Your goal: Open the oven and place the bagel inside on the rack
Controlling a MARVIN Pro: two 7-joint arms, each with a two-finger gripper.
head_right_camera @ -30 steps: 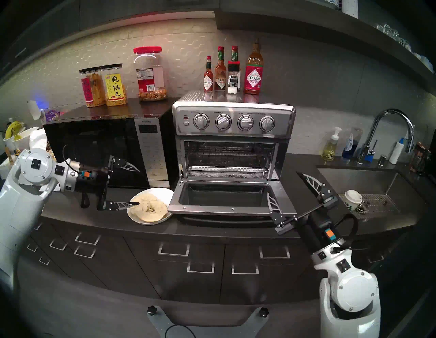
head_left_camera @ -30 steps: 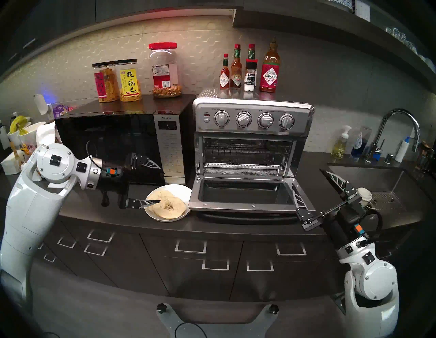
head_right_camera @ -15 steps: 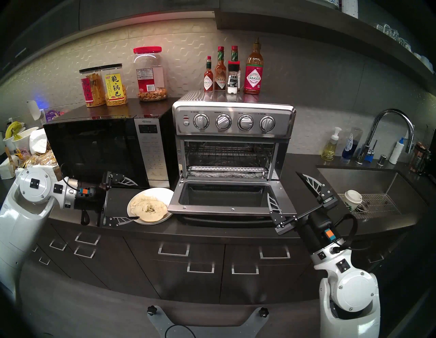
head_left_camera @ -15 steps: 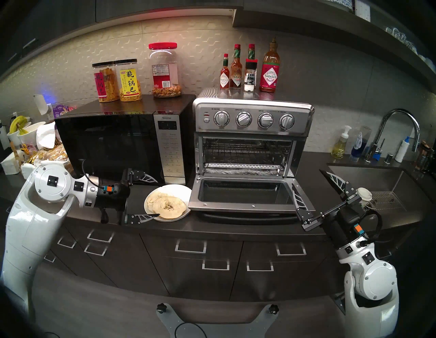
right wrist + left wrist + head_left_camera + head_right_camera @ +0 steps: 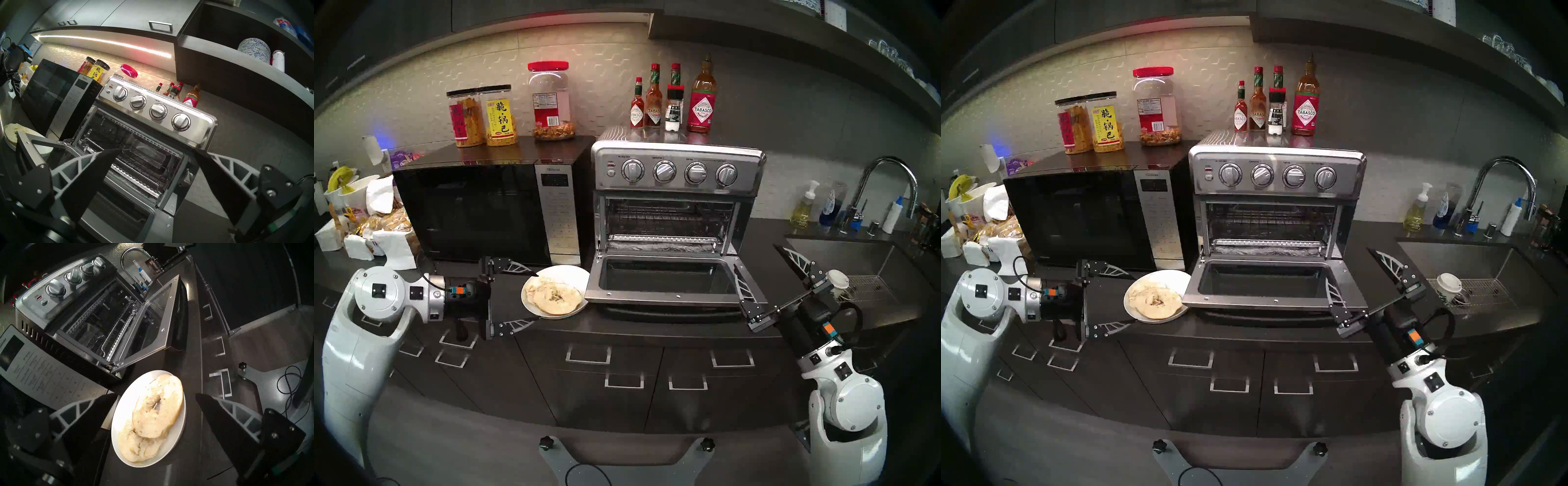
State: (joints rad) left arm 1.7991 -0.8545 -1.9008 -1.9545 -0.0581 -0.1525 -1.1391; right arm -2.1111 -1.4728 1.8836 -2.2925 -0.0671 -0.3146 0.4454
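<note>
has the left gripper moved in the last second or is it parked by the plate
Yes. In the head view the left gripper has dropped down the picture and pulled left: against the still plate, its fingers now straddle the plate's left edge instead of overlapping the bagel.

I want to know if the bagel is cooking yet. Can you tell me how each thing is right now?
oven: door down, open.
rack: inside, bare.
bagel: two halves overlapping on the plate.
plate: on the counter beside the door.
left gripper: open, by the plate.
right gripper: open, holding nothing.
microwave: shut.
</note>
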